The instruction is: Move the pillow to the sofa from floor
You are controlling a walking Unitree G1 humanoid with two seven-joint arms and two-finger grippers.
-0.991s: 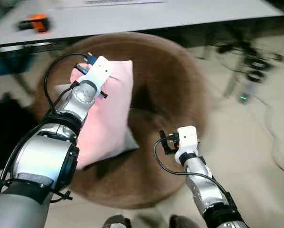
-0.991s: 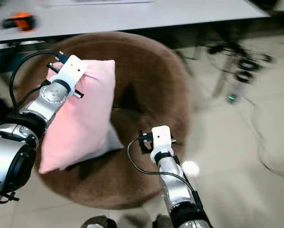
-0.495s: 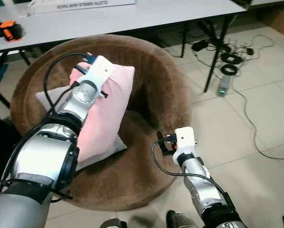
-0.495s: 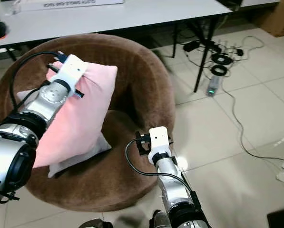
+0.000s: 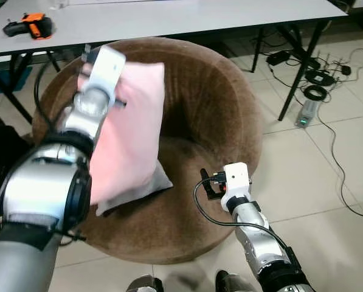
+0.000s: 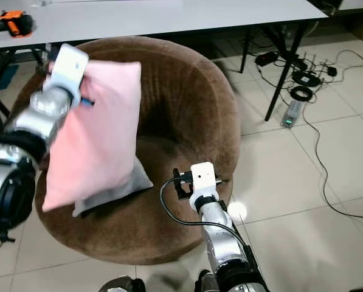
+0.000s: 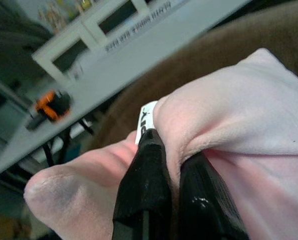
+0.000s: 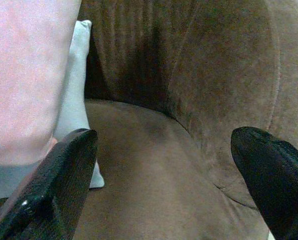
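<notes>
Left gripper [image 7: 171, 165] fingers clenched on top corner of pink pillow [image 6: 96, 134], held up over brown sofa [image 6: 187, 109] seat. Right gripper [image 8: 163, 170] fingers spread, released, near sofa front.

The pillow [image 5: 129, 131] hangs over the left part of the round sofa [image 5: 211, 115], above a second cushion [image 5: 148, 185] lying on the seat, with a table [image 5: 169, 15] behind and cables [image 5: 318, 91] on the floor to the right

A grey table [image 5: 187, 15] spans the top, an orange-and-black tool [image 5: 29, 27] at upper left; cables and a power strip [image 5: 305, 113] lie on the tiled floor [image 5: 327, 182] at right.
</notes>
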